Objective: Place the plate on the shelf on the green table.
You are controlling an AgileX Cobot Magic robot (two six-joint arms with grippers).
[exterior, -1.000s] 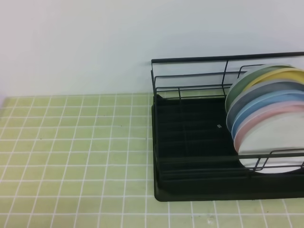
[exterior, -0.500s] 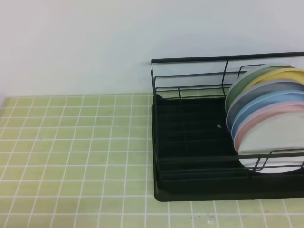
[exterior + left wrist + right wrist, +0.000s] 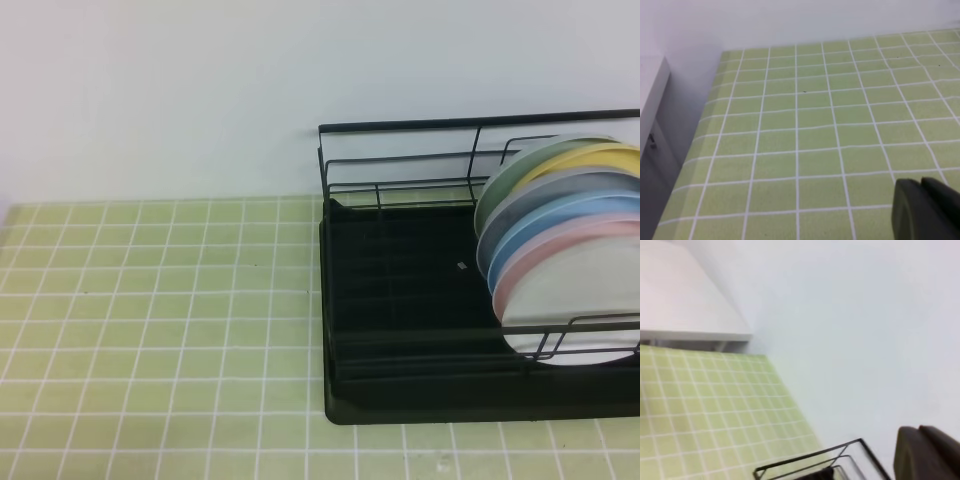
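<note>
From above, the shelf (image 3: 480,270) is sitting on the green table (image 3: 160,320), right of middle. The white plate (image 3: 575,305) is leaning at the front of a row, behind the front rail, touching a pink plate (image 3: 560,245); blue, grey, yellow and green plates are standing behind.

By the left wrist, the left gripper (image 3: 925,210) is hanging over bare tiles, jaws together on nothing.

By the right wrist, the right gripper (image 3: 925,455) is hanging beside a shelf corner (image 3: 830,462), jaws together, holding nothing.

Bright, even, soft light; faint shadows; right wrist view slightly blurred.
</note>
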